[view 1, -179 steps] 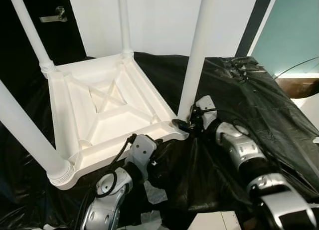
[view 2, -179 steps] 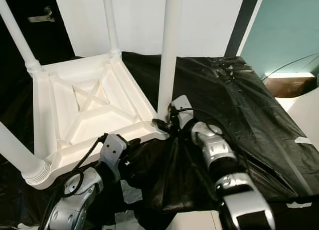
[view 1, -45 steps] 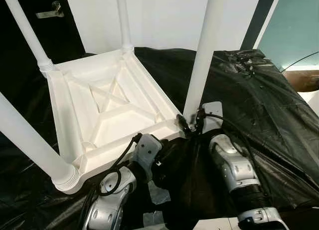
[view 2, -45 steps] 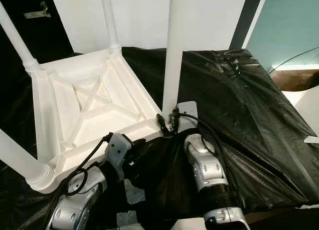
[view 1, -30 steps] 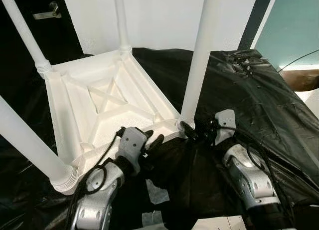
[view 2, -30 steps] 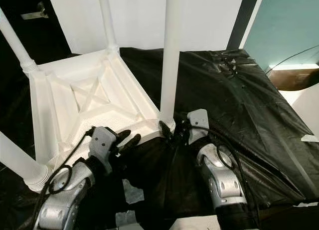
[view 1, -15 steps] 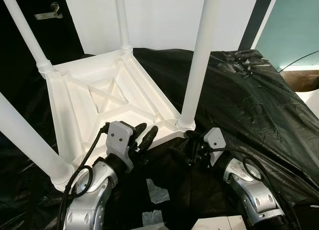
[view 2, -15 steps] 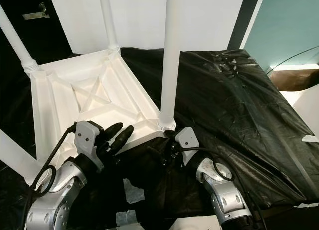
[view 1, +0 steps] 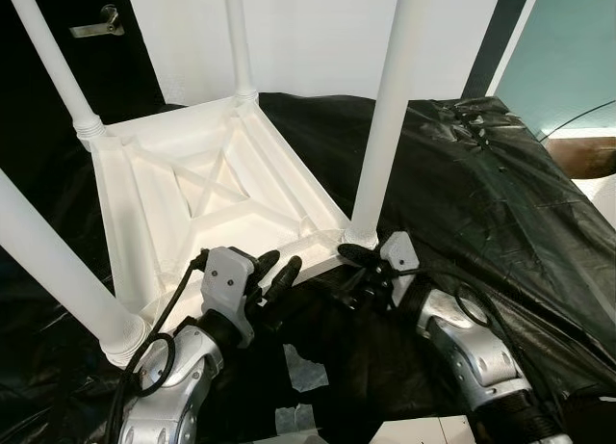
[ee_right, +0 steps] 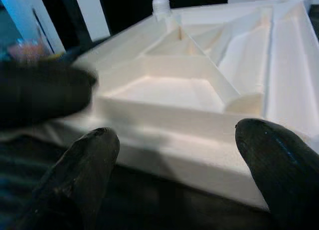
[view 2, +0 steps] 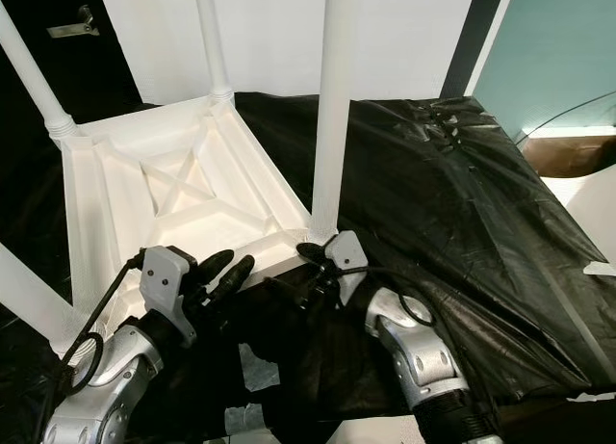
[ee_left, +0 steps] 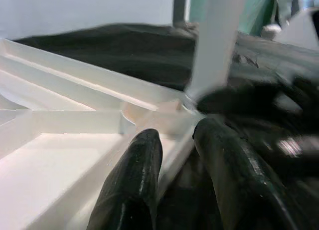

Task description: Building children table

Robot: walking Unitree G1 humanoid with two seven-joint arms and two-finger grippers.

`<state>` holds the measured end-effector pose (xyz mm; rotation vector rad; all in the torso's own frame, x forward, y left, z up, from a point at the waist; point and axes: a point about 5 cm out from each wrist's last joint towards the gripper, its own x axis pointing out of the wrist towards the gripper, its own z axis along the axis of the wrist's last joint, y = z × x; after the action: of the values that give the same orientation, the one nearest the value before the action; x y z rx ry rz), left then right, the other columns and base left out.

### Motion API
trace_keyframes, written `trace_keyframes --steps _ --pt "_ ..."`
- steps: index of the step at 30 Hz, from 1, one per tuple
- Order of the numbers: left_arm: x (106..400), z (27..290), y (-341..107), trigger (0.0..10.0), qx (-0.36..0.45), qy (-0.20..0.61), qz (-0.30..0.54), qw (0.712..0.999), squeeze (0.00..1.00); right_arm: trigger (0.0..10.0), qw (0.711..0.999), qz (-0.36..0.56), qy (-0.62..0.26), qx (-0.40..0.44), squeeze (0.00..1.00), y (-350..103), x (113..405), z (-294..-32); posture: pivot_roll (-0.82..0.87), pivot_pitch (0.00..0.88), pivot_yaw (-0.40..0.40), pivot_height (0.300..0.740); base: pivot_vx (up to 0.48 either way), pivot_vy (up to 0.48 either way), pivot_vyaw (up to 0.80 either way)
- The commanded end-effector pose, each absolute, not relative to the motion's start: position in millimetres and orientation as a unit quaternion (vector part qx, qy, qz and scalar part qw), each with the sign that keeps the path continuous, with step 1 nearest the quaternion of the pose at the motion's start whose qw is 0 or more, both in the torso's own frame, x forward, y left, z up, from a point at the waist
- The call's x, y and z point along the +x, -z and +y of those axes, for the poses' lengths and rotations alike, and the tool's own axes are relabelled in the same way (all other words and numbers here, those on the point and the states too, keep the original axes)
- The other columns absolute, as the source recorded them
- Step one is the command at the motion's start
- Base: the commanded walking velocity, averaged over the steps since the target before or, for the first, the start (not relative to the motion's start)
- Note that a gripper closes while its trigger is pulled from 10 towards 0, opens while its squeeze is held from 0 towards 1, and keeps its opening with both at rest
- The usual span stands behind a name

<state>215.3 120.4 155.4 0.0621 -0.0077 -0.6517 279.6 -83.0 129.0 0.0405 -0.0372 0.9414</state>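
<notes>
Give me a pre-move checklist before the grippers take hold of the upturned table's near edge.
1. Table upside down on black sheet: ok.
2. Four legs standing in their corners, nearest leg upright: ok.
3. Left gripper open, fingers straddling the near rim: ok.
4. Right gripper open, facing the near rim beside the nearest leg's base: ok.
5. Legs screwed fully tight: cannot tell.
6. Paper scraps lie below the arms: not ok.
</notes>
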Motion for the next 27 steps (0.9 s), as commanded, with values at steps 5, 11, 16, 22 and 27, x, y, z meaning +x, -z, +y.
trace_keyframes --steps 5,11,16,22,27 --pt "211.9 120.8 -151.6 10.0 0.062 0.29 0.011 0.955 0.0 10.0 0.894 -0.023 -0.442 0.075 0.0 -135.2 287.9 -72.5 0.18 0.032 -0.045 0.74 0.0 0.0 0.0" --pt "206.0 122.1 -147.9 10.0 0.094 0.296 0.028 0.95 0.0 10.0 0.9 -0.039 -0.417 0.12 0.0 -140.2 299.2 -62.0 0.2 0.041 -0.047 0.74 0.0 0.0 0.0" --pt "197.1 125.4 -145.1 10.0 0.106 0.314 0.058 0.942 0.0 10.0 0.917 -0.054 -0.369 0.145 0.0 -145.7 314.2 -63.5 0.21 0.046 -0.05 0.74 0.0 0.0 0.0" --pt "177.2 126.4 -143.1 10.0 0.11 0.352 0.1 0.924 0.0 10.0 0.944 -0.07 -0.277 0.166 0.0 -152.6 332.6 -81.9 0.22 0.051 -0.051 0.74 0.0 0.0 0.0" --pt "173.5 133.0 -142.2 10.0 0.128 0.351 0.115 0.921 0.0 10.0 0.953 -0.071 -0.249 0.156 0.0 -151.6 338.0 -95.2 0.22 0.055 -0.047 0.74 0.0 0.0 0.0"
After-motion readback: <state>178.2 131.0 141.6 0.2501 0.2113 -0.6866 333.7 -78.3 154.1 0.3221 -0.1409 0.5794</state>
